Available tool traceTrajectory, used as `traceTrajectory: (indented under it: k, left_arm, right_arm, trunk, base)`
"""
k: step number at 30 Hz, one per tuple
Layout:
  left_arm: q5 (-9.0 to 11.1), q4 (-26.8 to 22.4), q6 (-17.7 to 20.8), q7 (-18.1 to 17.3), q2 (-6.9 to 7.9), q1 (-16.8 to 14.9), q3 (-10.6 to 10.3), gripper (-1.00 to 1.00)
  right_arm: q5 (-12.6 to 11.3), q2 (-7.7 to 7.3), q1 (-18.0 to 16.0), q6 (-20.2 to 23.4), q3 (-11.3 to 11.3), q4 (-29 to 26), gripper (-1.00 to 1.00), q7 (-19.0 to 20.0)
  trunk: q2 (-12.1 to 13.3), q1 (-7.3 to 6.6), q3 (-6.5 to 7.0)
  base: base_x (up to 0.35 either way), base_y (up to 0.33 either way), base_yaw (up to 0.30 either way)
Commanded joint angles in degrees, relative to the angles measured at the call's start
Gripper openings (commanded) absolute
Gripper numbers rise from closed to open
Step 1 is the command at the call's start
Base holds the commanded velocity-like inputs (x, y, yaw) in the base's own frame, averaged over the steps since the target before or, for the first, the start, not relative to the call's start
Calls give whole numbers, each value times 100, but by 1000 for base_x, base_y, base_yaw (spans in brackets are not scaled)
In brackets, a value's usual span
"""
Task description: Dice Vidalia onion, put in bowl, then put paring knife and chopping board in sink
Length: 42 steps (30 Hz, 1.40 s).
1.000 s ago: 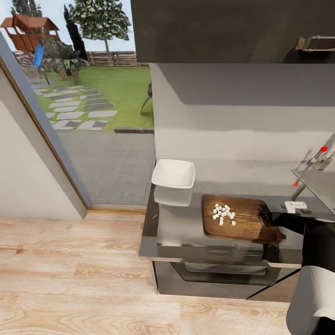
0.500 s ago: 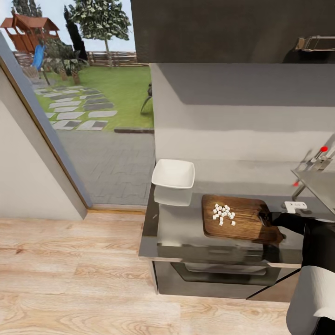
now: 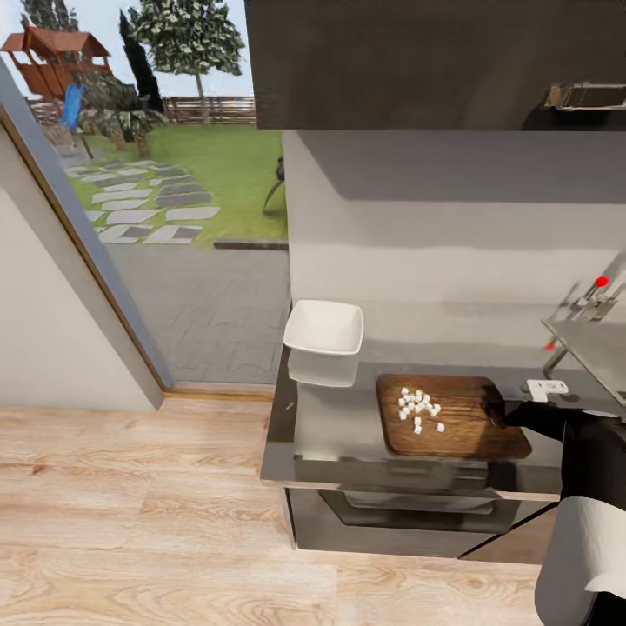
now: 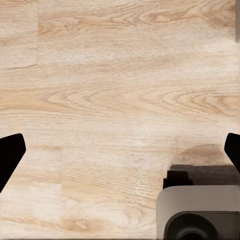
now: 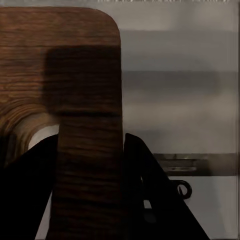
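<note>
The brown chopping board (image 3: 452,417) lies on the grey countertop (image 3: 335,426) with several small white onion dice (image 3: 419,407) near its middle. My right gripper (image 3: 500,414) is shut on the board's right end. The right wrist view has the board (image 5: 60,75) up close, its end strip clamped between my dark fingers (image 5: 145,170) beside the handle slot. The white bowl (image 3: 323,326) stands empty at the counter's back left, apart from the board. The sink (image 3: 600,348) sits at the right edge with its red-tipped tap (image 3: 600,283). The paring knife is out of view. My left gripper (image 4: 120,150) hangs open over the floor.
The counter ends at its left edge beside a glass door to the garden. Light wood floor (image 3: 130,504) spreads in front. Dark cabinets hang above the grey backsplash (image 3: 435,226). A small white part (image 3: 548,387) of my right gripper shows above the counter by the sink.
The board's outline has shifted a little in my right gripper's grip and it now looks more level; a few dice slid slightly. The head view has also shifted slightly.
</note>
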Motion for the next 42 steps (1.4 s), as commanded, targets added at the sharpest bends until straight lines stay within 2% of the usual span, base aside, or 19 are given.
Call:
traceTrajectory:
  k: [1, 26, 42]
  left_arm:
    - [37, 20, -27, 7, -4, -8, -49, 100]
    - [36, 26, -22, 7, -5, -8, -49, 100]
    - [37, 28, -22, 7, -5, -8, -49, 100]
  right_arm:
    - [33, 2, -7, 21, -7, -6, -100, 45]
    - [4, 4, -5, 23, -9, 12, -100, 66]
    - [3, -3, -6, 30, -21, 12, -100, 63]
  trunk:
    - [36, -21, 12]
    - [1039, -570, 461]
    - [1039, -570, 591]
  base:
    - [0, 0, 0]
    - [0, 0, 0]
    - [0, 0, 0]
